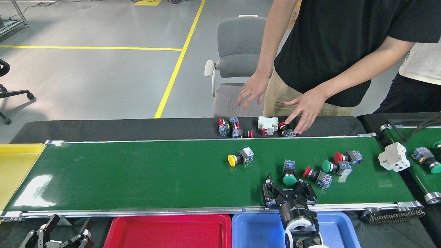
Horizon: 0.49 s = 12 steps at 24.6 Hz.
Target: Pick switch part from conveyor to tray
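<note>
The wide green conveyor point(137, 175) runs left to right across the view, and five push-button switch parts lie on its right half. A yellow-capped switch point(240, 157) sits alone near the middle; to its right a green-capped switch point(289, 172) lies with its cap toward the near edge, then a red-capped switch point(317, 175), another green-capped one point(337, 167) and another red-capped one point(347, 157) close together. The right pincer point(288, 189) hangs over the near edge of the belt with its black fingers spread open, just on the near side of the first green-capped switch and not gripping it. The left pincer point(57, 234) rests low at the near left corner, off the belt, its fingers apart and empty. Along the near side lie a red tray point(165, 230) and a blue tray point(255, 230); a yellow tray point(13, 165) sits at the left end. On the black surface point(103, 129) beyond the belt is a cluster of small switches point(231, 128) and a white breaker point(267, 125), where a person's hand point(305, 110) touches a small red part. A narrower green belt point(422, 144) at the far right carries more parts.
</note>
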Each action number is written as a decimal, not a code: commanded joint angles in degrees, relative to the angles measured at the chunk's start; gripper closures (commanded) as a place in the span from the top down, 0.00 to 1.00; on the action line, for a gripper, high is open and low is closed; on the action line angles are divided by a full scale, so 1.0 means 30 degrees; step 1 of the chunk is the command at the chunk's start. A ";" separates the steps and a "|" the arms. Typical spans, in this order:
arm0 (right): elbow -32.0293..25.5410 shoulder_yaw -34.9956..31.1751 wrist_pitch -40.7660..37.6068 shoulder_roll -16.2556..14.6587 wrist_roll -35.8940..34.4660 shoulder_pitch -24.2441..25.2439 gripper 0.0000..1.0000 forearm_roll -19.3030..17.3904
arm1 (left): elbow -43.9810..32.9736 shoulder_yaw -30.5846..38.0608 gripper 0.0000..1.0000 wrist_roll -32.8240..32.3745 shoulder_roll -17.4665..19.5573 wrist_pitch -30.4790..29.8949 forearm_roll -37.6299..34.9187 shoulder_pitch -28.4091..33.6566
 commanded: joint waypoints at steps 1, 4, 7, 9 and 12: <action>-0.0250 0.0065 -0.0141 -0.0083 -0.0001 -0.0357 0.05 -0.0008 | -0.0246 0.0077 1.00 0.0009 0.0246 0.0033 -0.0038 -0.0214; -0.0631 0.1061 -0.0083 -0.0112 -0.0001 -0.0093 0.04 0.0168 | -0.0246 0.0077 1.00 0.0009 0.0217 0.0033 -0.0038 -0.0185; -0.1978 0.2584 -0.0141 -0.0346 -0.0001 0.0405 0.03 0.0168 | -0.0246 0.0077 1.00 0.0009 0.0247 0.0033 -0.0038 -0.0185; -0.3267 0.4137 -0.0229 -0.0639 -0.0001 0.0669 0.03 0.0226 | -0.0246 0.0077 1.00 0.0009 0.0247 0.0033 -0.0038 -0.0185; -0.4527 0.8206 -0.0931 -0.1283 -0.0147 0.0757 0.11 0.0724 | -0.0246 0.0077 1.00 0.0009 0.0247 0.0033 -0.0038 -0.0214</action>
